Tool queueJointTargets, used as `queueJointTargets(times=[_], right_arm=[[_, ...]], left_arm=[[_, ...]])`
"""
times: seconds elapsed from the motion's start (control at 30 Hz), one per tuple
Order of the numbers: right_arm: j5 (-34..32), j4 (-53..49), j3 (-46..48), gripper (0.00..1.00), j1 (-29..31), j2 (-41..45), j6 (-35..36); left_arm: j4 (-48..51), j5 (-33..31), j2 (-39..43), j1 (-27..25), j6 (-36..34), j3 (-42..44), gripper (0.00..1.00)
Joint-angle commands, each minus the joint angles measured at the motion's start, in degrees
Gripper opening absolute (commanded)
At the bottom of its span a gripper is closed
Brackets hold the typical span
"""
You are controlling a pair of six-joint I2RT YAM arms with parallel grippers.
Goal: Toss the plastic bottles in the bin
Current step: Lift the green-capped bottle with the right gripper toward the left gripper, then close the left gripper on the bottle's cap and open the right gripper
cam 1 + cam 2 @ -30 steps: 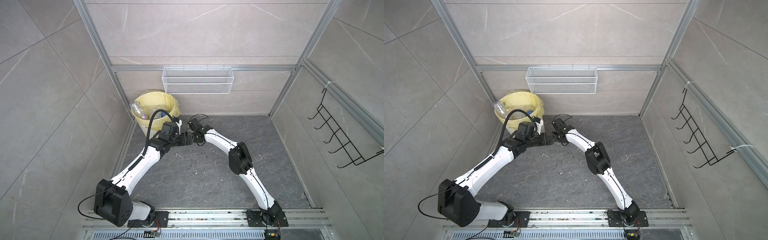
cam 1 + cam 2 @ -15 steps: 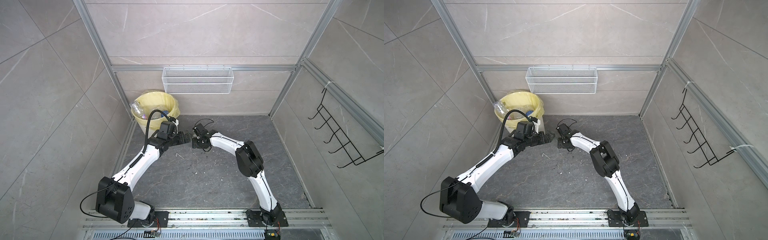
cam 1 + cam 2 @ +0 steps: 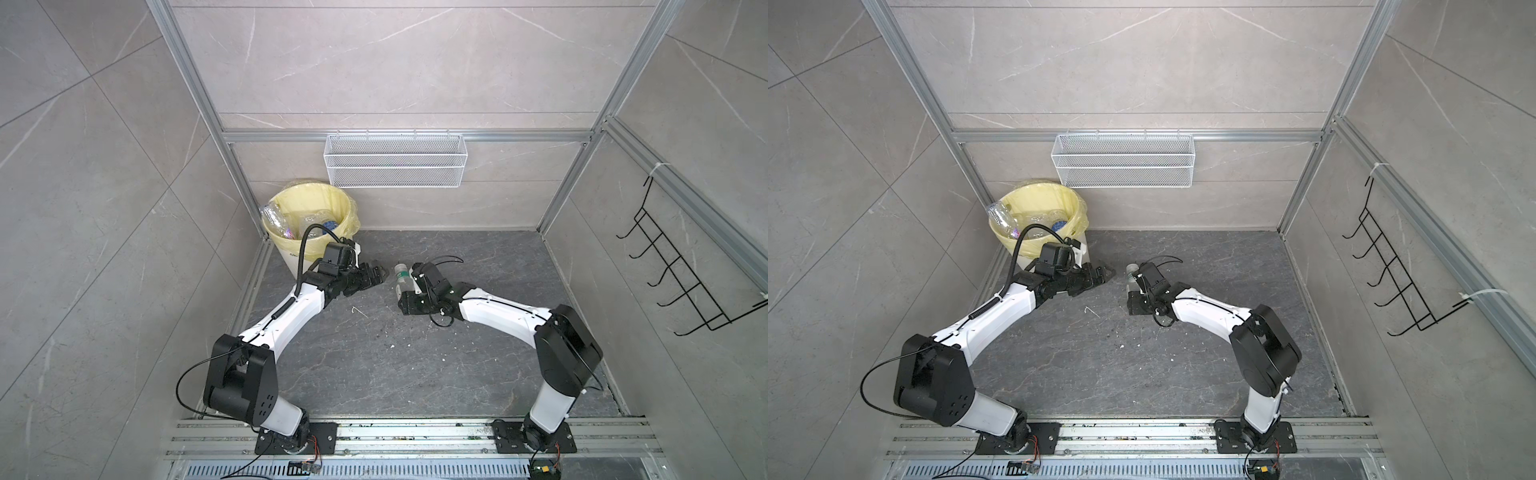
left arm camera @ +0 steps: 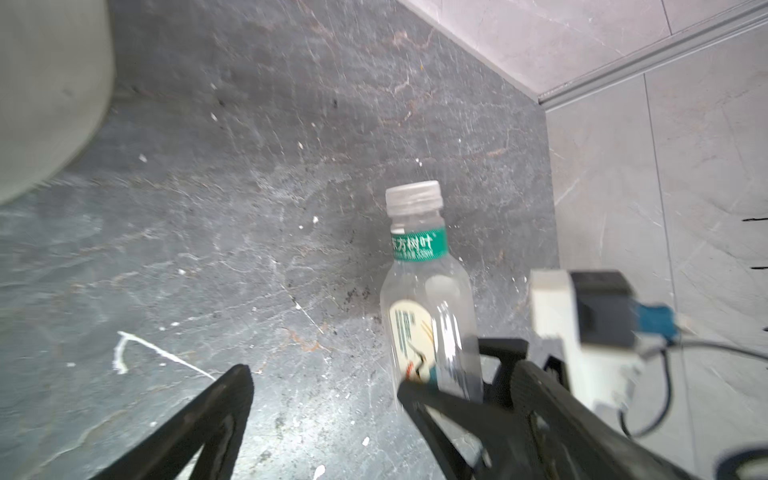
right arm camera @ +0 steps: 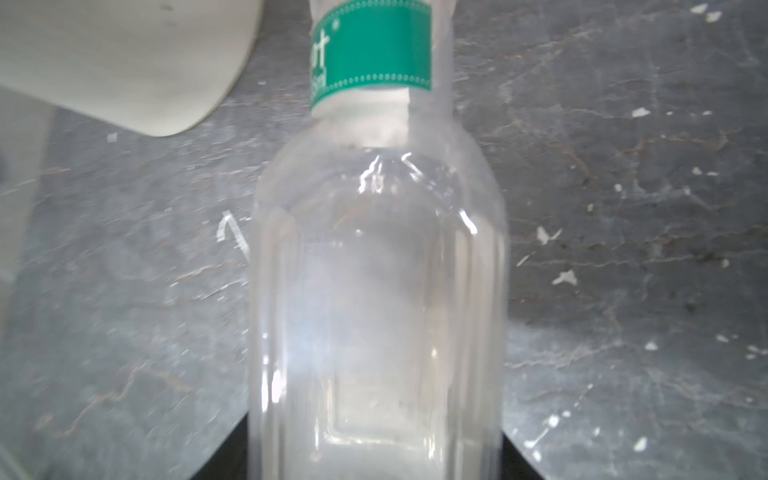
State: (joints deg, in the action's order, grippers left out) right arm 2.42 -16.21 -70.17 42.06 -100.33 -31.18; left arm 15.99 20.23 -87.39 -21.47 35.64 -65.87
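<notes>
Right pincer pinching bottle, base hidden; left pincer spread near bin.

The left arm reaches toward 1 o'clock, its left gripper spread wide, while the right arm folds toward 10 o'clock, its right gripper clamping a clear bottle.
</notes>
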Motion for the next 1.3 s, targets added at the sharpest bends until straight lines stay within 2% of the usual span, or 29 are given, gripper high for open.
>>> queueJointTargets(times=[0.0, 0.27, 0.47, 0.73, 0.87, 1.0, 1.17, 1.27], right_arm=[[1.71, 3.99, 2.5, 0.47, 1.77, 3.59, 1.4], [5.43, 8.83, 2.79, 0.46, 4.63, 5.06, -0.06], [7.15, 11.41, 0.94, 0.46, 4.78, 4.06, -2.09], [7.55, 12.14, -0.85, 0.47, 4.89, 4.09, -2.74], [7.69, 11.81, -2.03, 0.48, 4.9, 3.28, -2.94], [7.52, 11.32, -2.2, 0.56, 4.94, 3.53, -2.54], [6.3, 8.9, -1.06, 0.68, 4.9, 6.32, -0.24], [5.4, 7.82, 0.46, 0.85, 4.88, 9.68, 1.17]], left_arm=[[-2.71, 4.51, -0.84, 0.07, 1.98, -0.33, 1.0], [-3.52, 7.6, -2.54, -0.18, 2.91, -0.57, 1.0], [-3.68, 8.41, -3.32, -0.86, 3.28, -0.58, 0.94], [-4.17, 9.19, -3.65, -0.9, 3.37, -0.62, 0.75], [-4.65, 9.74, -3.97, -1.01, 3.53, -0.58, 0.59], [-4.5, 9.61, -3.74, -0.94, 3.01, -0.66, 0.44], [1.13, 4.27, -1.0, -0.94, -1.81, -3.27, 0.42], [4.36, -1.88, 2.2, -0.85, -3.9, -5.04, 0.42]])
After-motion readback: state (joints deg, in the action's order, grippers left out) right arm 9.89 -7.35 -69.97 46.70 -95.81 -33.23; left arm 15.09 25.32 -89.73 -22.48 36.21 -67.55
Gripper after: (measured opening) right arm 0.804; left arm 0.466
